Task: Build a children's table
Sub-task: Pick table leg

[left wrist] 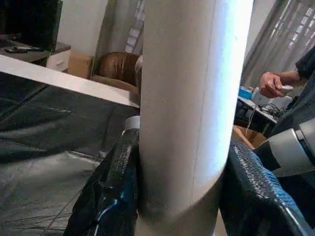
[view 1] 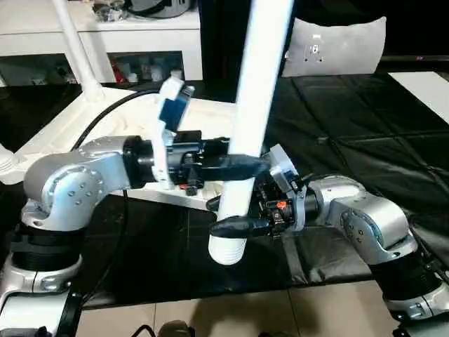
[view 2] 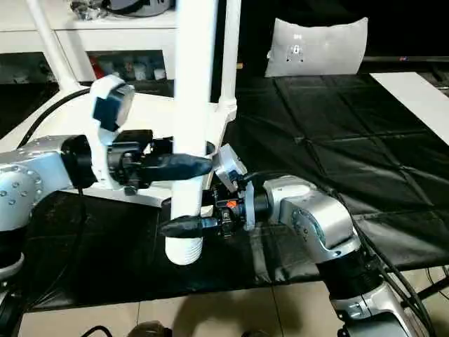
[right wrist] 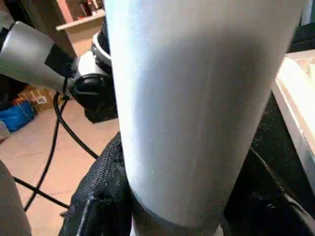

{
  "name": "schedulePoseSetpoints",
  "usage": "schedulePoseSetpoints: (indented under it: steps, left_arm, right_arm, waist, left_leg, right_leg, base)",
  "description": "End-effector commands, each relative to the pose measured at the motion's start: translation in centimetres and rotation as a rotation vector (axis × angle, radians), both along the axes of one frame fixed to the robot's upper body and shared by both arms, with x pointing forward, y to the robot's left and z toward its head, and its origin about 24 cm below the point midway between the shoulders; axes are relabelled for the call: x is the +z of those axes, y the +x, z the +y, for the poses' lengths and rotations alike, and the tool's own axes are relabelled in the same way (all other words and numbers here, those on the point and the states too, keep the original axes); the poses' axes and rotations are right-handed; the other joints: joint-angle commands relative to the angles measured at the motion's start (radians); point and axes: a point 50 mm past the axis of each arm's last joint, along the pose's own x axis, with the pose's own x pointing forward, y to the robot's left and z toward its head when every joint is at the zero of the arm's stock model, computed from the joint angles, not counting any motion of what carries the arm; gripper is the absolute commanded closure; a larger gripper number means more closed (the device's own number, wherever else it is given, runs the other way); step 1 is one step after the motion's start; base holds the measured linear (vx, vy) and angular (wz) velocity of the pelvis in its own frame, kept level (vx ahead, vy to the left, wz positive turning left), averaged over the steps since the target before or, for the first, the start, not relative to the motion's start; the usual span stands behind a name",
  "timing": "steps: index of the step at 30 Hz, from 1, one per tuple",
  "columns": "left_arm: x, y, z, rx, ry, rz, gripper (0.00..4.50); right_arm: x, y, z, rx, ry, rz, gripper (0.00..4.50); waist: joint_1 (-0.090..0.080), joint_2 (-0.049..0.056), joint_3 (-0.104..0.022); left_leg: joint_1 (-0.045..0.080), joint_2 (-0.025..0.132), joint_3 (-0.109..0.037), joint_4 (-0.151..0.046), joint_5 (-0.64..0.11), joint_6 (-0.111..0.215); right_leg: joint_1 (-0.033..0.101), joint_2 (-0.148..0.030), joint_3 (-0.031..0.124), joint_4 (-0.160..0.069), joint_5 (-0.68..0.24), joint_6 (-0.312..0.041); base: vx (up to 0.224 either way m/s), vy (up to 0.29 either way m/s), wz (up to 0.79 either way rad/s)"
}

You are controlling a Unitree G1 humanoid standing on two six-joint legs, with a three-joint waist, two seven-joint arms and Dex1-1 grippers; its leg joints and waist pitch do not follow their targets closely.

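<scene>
Both pincers clamp one white tube leg (view 1: 247, 133), held nearly upright over the black mat (view 1: 351, 140), its ribbed lower end hanging free just above the mat's near edge. Left pincer (view 1: 242, 167) grips the leg from the left, higher up; right pincer (view 1: 235, 225) grips it from the right, lower down, close to the ribbed end (the two sit one above the other, near but apart). Wrist views confirm: black fingers (left wrist: 115, 191) press both sides of the tube on the left arm, and likewise fingers (right wrist: 103, 196) on the right arm. White tabletop (view 1: 203, 112) lies underside up on the mat behind the arms, with two other legs already standing in the far corner sockets, leaning slightly. White cabinet (view 1: 105, 42) behind it. Pale cushion (view 1: 337, 45) at the mat's far side. Person's hand (left wrist: 273, 83) holding a small object, seen in the left wrist view.
</scene>
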Motion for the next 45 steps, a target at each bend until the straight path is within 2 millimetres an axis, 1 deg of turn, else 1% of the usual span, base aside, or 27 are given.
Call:
schedulePoseSetpoints:
  steps: [1,8,9,10,12,13,15,18,21,22,23,27,28,29,30,31,32,33,34,35,36,37,39,40,43,44,45]
  left_arm:
    - [1.0,-1.0,-0.6,-0.119,-0.068,-0.023,1.95]
    - [0.7,-1.2,-0.5,-0.131,-0.046,-0.036,1.95]
    - [0.1,-0.8,-0.6,-0.066,0.037,-0.097,1.95]
    - [0.1,-0.8,-0.6,-0.056,0.041,-0.104,1.95]
    - [-0.2,-0.2,-0.7,0.057,0.081,-0.155,1.95]
    - [-0.3,-0.2,-0.8,0.08,0.074,-0.164,1.95]
    - [-0.2,-0.2,-0.7,0.159,0.002,-0.139,1.95]
    - [-0.8,-0.8,-0.6,0.19,-0.038,-0.127,1.95]
    - [-2.4,-2.0,-0.8,0.196,-0.034,-0.112,1.95]
    - [-2.4,-2.0,-0.8,0.197,-0.033,-0.112,1.95]
    - [-3.3,-2.3,-0.7,0.216,-0.001,-0.108,1.95]
    - [-4.0,-2.4,-0.6,0.267,0.031,-0.111,1.95]
    - [-4.3,-2.3,-0.6,0.296,0.05,-0.126,1.95]
    - [-4.6,-2.3,-0.5,0.325,0.076,-0.14,1.95]
    - [-4.8,-2.4,-0.5,0.335,0.087,-0.147,1.96]
    - [-5.0,-2.4,-0.5,0.365,0.092,-0.16,1.86]
    - [-5.1,-2.4,-0.5,0.383,0.09,-0.163,1.64]
    - [-5.1,-2.6,-0.6,0.389,0.079,-0.165,1.55]
    - [-5.1,-2.7,-0.6,0.413,0.066,-0.173,1.55]
    - [-5.2,-2.7,-0.6,0.433,0.06,-0.173,1.55]
    - [-5.3,-2.8,-0.6,0.439,0.061,-0.174,1.4]
    - [-5.5,-3.0,-0.6,0.448,0.065,-0.174,1.4]
    - [-5.8,-3.2,-0.7,0.447,0.064,-0.159,1.14]
    - [-5.8,-3.3,-0.7,0.446,0.055,-0.15,1.14]
    - [-5.6,-3.7,-0.8,0.438,0.009,-0.131,0.81]
    - [-5.3,-3.8,-0.7,0.434,-0.051,-0.103,0.73]
    - [-5.0,-3.9,-0.6,0.43,-0.112,-0.076,0.73]
  right_arm:
    - [-0.1,0.7,-0.5,-0.047,-0.039,-0.005,2.61]
    - [-0.3,0.7,-0.6,-0.05,-0.049,-0.006,2.61]
    - [-0.4,0.9,-0.7,-0.076,-0.061,-0.019,2.61]
    - [-0.4,1.0,-0.7,-0.08,-0.061,-0.02,2.61]
    - [-0.5,1.2,-0.7,-0.129,-0.057,-0.034,2.61]
    - [-0.5,1.3,-0.7,-0.153,-0.051,-0.037,2.61]
    - [-0.6,1.3,-0.8,-0.197,-0.032,-0.043,2.61]
    - [-1.0,1.2,-0.7,-0.242,-0.01,-0.047,2.61]
    - [-2.6,0.5,-0.1,-0.271,-0.026,-0.079,2.61]
    - [-2.7,0.5,0.0,-0.271,-0.026,-0.08,2.61]
    - [-3.2,0.2,0.3,-0.276,-0.029,-0.09,2.61]
    - [-3.7,0.0,0.5,-0.291,-0.037,-0.106,2.61]
    - [-3.9,0.0,0.5,-0.298,-0.045,-0.117,2.61]
    - [-4.1,0.0,0.4,-0.308,-0.057,-0.134,2.61]
    - [-4.3,0.0,0.4,-0.321,-0.065,-0.154,2.61]
    - [-4.5,0.0,0.4,-0.332,-0.069,-0.165,2.61]
    - [-4.6,0.0,0.4,-0.339,-0.068,-0.171,2.61]
    - [-4.7,0.0,0.4,-0.347,-0.065,-0.177,2.61]
    - [-4.8,0.0,0.4,-0.354,-0.063,-0.182,2.61]
    - [-4.8,0.0,0.4,-0.36,-0.062,-0.187,2.61]
    - [-4.8,0.0,0.4,-0.366,-0.059,-0.187,2.61]
    - [-4.8,0.0,0.4,-0.369,-0.056,-0.188,2.61]
    - [-4.8,0.1,0.4,-0.371,-0.053,-0.188,2.61]
    - [-4.8,0.1,0.4,-0.371,-0.051,-0.189,2.61]
    - [-4.7,0.1,0.5,-0.373,-0.035,-0.195,2.61]
    - [-4.6,0.1,0.5,-0.38,-0.02,-0.195,2.61]
    - [-4.5,0.1,0.4,-0.387,-0.004,-0.195,2.61]
  waist:
    - [-0.005,0.003,-0.075]
    - [-0.004,0.005,-0.075]
    - [-0.003,0.01,-0.075]
    - [-0.005,0.007,-0.074]
    - [-0.005,0.008,-0.074]
    - [-0.007,0.01,-0.074]
    - [-0.009,0.007,-0.075]
    - [-0.009,0.005,-0.075]
    - [-0.013,0.004,-0.072]
    - [-0.013,0.004,-0.072]
    - [-0.018,0.007,-0.071]
    - [-0.027,0.007,-0.065]
    - [-0.03,0.003,-0.064]
    - [-0.033,0.002,-0.061]
    - [-0.038,0.002,-0.058]
    - [-0.041,0.001,-0.059]
    - [-0.04,0.002,-0.061]
    - [-0.045,0.002,-0.061]
    - [-0.046,0.005,-0.062]
    - [-0.05,0.003,-0.062]
    - [-0.054,0.004,-0.062]
    - [-0.057,0.004,-0.061]
    - [-0.061,0.004,-0.058]
    - [-0.061,0.003,-0.059]
    - [-0.057,0.003,-0.062]
    - [-0.057,-0.004,-0.063]
    - [-0.053,0.001,-0.064]
  left_leg:
    - [0.004,0.021,-0.001,-0.072,-0.201,0.002]
    - [0.003,0.022,-0.001,-0.072,-0.196,0.002]
    - [0.004,0.023,-0.002,-0.074,-0.2,0.002]
    - [0.004,0.024,-0.003,-0.075,-0.205,0.001]
    - [0.005,0.024,-0.002,-0.074,-0.206,-0.004]
    - [0.004,0.025,-0.003,-0.075,-0.209,-0.01]
    - [0.002,0.024,0.0,-0.072,-0.209,-0.013]
    - [0.0,0.024,-0.001,-0.073,-0.208,-0.005]
    - [-0.002,0.025,0.0,-0.076,-0.221,0.001]
    - [-0.002,0.025,0.0,-0.076,-0.221,0.001]
    - [0.0,0.025,-0.003,-0.078,-0.237,0.0]
    - [0.007,0.021,-0.003,-0.079,-0.284,0.005]
    - [0.007,0.022,-0.005,-0.08,-0.293,0.004]
    - [0.003,0.021,-0.005,-0.081,-0.295,0.001]
    - [0.005,0.018,-0.005,-0.079,-0.315,-0.006]
    - [0.013,0.013,-0.002,-0.074,-0.323,-0.005]
    - [0.014,0.015,-0.004,-0.075,-0.32,-0.003]
    - [0.005,0.016,-0.006,-0.08,-0.314,0.001]
    - [0.004,0.019,-0.007,-0.082,-0.312,0.006]
    - [0.004,0.02,-0.007,-0.082,-0.312,0.007]
    - [0.002,0.021,-0.009,-0.083,-0.314,0.01]
    - [0.001,0.022,-0.01,-0.085,-0.323,0.014]
    - [0.003,0.021,-0.009,-0.085,-0.342,0.016]
    - [0.006,0.019,-0.008,-0.082,-0.34,0.016]
    - [0.004,0.022,-0.007,-0.083,-0.314,0.019]
    - [0.002,0.023,-0.006,-0.083,-0.307,0.021]
    - [0.003,0.024,-0.004,-0.083,-0.3,0.021]
  right_leg:
    - [0.056,-0.064,0.039,-0.084,-0.439,-0.096]
    - [0.056,-0.065,0.041,-0.083,-0.43,-0.1]
    - [0.055,-0.065,0.04,-0.083,-0.43,-0.1]
    - [0.054,-0.064,0.041,-0.086,-0.435,-0.096]
    - [0.056,-0.065,0.042,-0.085,-0.433,-0.092]
    - [0.057,-0.066,0.04,-0.083,-0.428,-0.097]
    - [0.058,-0.066,0.04,-0.082,-0.42,-0.104]
    - [0.057,-0.066,0.039,-0.085,-0.43,-0.103]
    - [0.054,-0.066,0.04,-0.091,-0.461,-0.083]
    - [0.054,-0.066,0.04,-0.091,-0.461,-0.083]
    - [0.052,-0.064,0.039,-0.093,-0.481,-0.073]
    - [0.047,-0.061,0.035,-0.104,-0.55,-0.051]
    - [0.047,-0.063,0.035,-0.105,-0.563,-0.046]
    - [0.048,-0.063,0.034,-0.106,-0.574,-0.041]
    - [0.044,-0.063,0.029,-0.114,-0.625,-0.022]
    - [0.04,-0.064,0.029,-0.123,-0.662,-0.005]
    - [0.04,-0.066,0.03,-0.124,-0.656,-0.005]
    - [0.048,-0.064,0.028,-0.12,-0.627,-0.008]
    - [0.047,-0.063,0.028,-0.119,-0.602,-0.016]
    - [0.048,-0.062,0.027,-0.118,-0.589,-0.021]
    - [0.051,-0.062,0.027,-0.115,-0.567,-0.033]
    - [0.051,-0.061,0.027,-0.112,-0.561,-0.04]
    - [0.05,-0.063,0.025,-0.116,-0.586,-0.038]
    - [0.047,-0.064,0.027,-0.119,-0.599,-0.036]
    - [0.049,-0.065,0.032,-0.113,-0.56,-0.05]
    - [0.05,-0.064,0.033,-0.112,-0.547,-0.054]
    - [0.05,-0.065,0.034,-0.107,-0.526,-0.072]
  base:
    - [0.0,0.0,0.0]
    - [0.0,0.0,0.0]
    - [0.0,0.0,0.0]
    - [0.0,0.0,0.0]
    - [0.0,0.0,0.0]
    - [0.0,0.0,0.0]
    - [0.0,0.0,0.0]
    - [0.0,0.0,0.0]
    - [0.0,0.0,0.0]
    - [0.0,0.0,0.0]
    - [0.0,0.0,0.0]
    - [0.0,0.0,0.0]
    - [0.0,0.0,0.0]
    - [0.0,0.0,0.0]
    - [0.0,0.0,0.0]
    - [0.0,0.0,0.0]
    - [0.0,0.0,0.0]
    - [0.0,0.0,0.0]
    - [0.0,0.0,0.0]
    - [0.0,0.0,0.0]
    - [0.0,0.0,0.0]
    - [0.0,0.0,0.0]
    - [0.0,0.0,0.0]
    - [0.0,0.0,0.0]
    - [0.0,0.0,0.0]
    - [0.0,0.0,0.0]
    - [0.0,0.0,0.0]
